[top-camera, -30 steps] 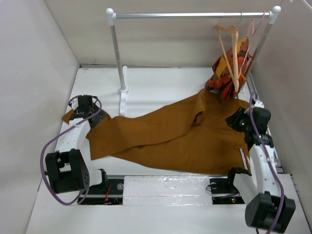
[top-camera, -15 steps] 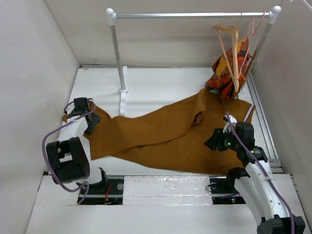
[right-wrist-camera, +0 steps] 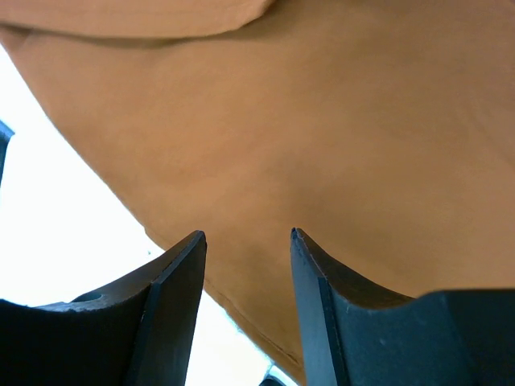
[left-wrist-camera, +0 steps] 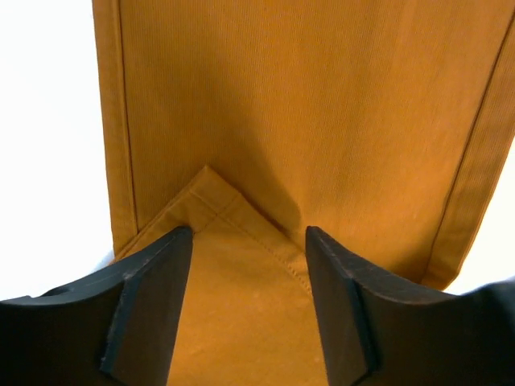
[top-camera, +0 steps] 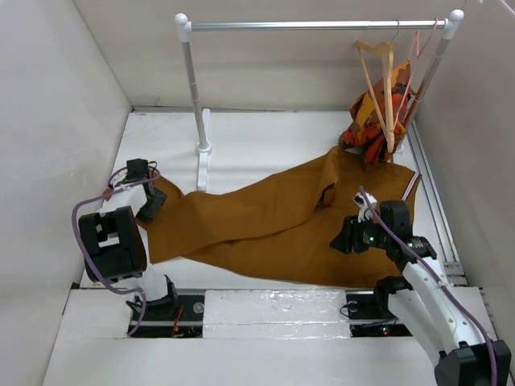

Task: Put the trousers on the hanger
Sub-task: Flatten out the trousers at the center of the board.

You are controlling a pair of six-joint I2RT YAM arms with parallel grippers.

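The rust-brown trousers (top-camera: 265,217) lie spread flat across the table, legs to the left and waist to the right. My left gripper (top-camera: 150,209) hovers open over the leg end. In the left wrist view a folded-over hem corner (left-wrist-camera: 233,241) lies under the left gripper (left-wrist-camera: 245,233). My right gripper (top-camera: 339,240) is open above the waist part, close to its near edge, with plain cloth (right-wrist-camera: 338,121) below the right gripper (right-wrist-camera: 248,235). The wooden hanger (top-camera: 382,80) hangs on the rail at the back right.
A white clothes rail (top-camera: 314,26) spans the back, its left post (top-camera: 193,88) standing on the table. A pink wire hanger (top-camera: 416,60) and an orange patterned garment (top-camera: 372,121) hang beside the wooden hanger. White walls close in both sides.
My right gripper has moved from the trousers' right edge leftward and nearer, over the waist part. The left arm has folded back, and its gripper stays at the leg end.
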